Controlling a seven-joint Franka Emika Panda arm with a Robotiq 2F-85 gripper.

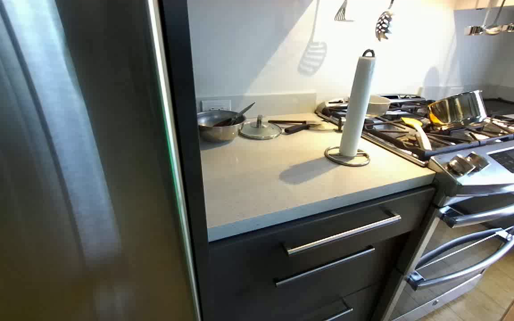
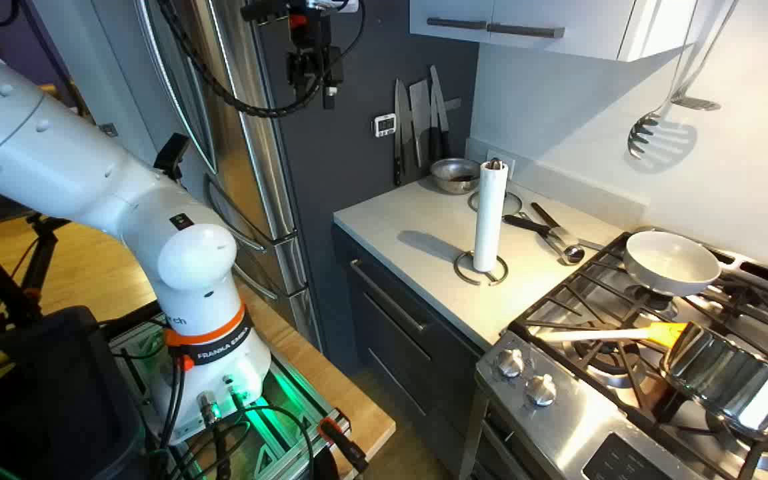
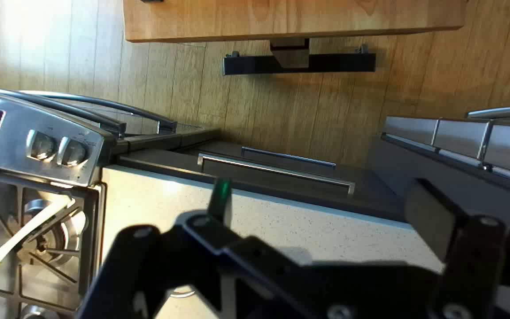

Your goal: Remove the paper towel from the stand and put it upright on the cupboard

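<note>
1. One paper towel (image 1: 357,104), smooth white cylinder, upright around one loop-topped metal stand (image 1: 352,164).
2. One dark cupboard (image 1: 279,198) beneath, speckled-topped, three silver bar handles (image 1: 344,234) visible.
3. One gripper (image 3: 326,208), two jaws wide apart.

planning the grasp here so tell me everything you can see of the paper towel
The paper towel is a slim, tall white cylinder that looks like smooth paper. It is upright on the stand, whose dark looped tip rises above it and whose ring base circles its lower end. This puts it over the pale top of the cupboard, near the stove. The jaws are open and away from it; only the stand is seen touching it.
</note>
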